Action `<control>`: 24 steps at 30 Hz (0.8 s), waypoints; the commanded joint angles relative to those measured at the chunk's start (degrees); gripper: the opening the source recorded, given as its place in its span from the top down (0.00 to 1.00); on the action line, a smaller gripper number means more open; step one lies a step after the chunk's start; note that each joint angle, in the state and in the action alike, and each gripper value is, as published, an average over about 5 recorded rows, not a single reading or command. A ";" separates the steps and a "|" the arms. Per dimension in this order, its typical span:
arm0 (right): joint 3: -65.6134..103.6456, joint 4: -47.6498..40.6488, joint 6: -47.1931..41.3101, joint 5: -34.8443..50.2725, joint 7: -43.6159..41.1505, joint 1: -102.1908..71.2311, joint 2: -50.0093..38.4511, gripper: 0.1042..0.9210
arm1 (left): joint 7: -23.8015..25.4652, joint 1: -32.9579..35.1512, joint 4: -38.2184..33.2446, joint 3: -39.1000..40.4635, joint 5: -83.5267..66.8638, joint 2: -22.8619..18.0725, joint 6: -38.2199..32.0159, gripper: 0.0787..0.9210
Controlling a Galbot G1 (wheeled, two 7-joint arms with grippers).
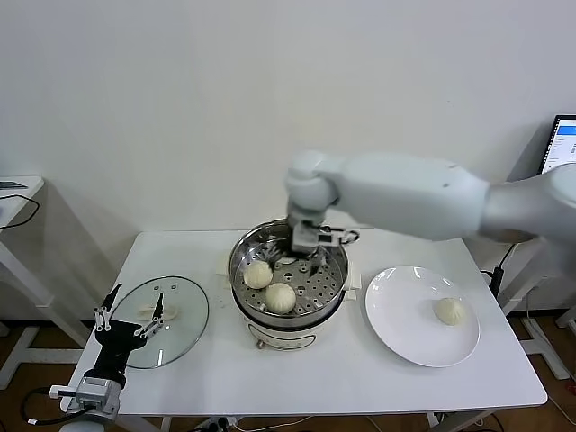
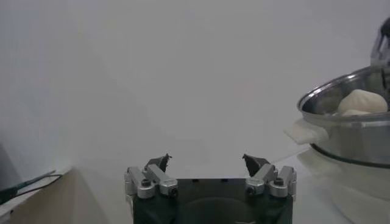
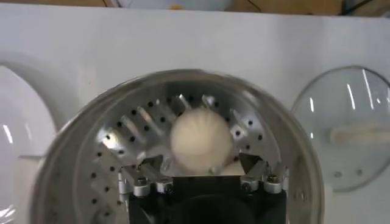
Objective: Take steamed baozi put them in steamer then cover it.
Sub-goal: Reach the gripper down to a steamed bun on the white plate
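Observation:
The steel steamer (image 1: 310, 319) stands mid-table on its white base. Two baozi (image 1: 258, 274) (image 1: 281, 297) lie on its perforated tray. My right gripper (image 1: 310, 255) reaches down into the back of the pot. In the right wrist view it (image 3: 201, 164) is open, and a blurred baozi (image 3: 201, 139) shows over the tray (image 3: 122, 137) just past its fingertips, free of them. One more baozi (image 1: 448, 311) lies on the white plate (image 1: 405, 315). The glass cover (image 1: 184, 310) lies flat at the left. My left gripper (image 1: 126, 319) (image 2: 207, 161) waits open beside it.
The plate sits right of the steamer, the cover left of it (image 3: 347, 115). From the left wrist view the steamer (image 2: 347, 131) rises at the side with a baozi (image 2: 362, 100) inside. A monitor (image 1: 562, 144) stands far right and a side table (image 1: 13, 189) far left.

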 commanded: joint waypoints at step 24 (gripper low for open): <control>25.84 -16.30 -31.40 -12.16 -5.38 -34.06 -30.32 0.12 | -0.37 0.31 -0.67 1.06 1.10 -0.39 0.08 0.12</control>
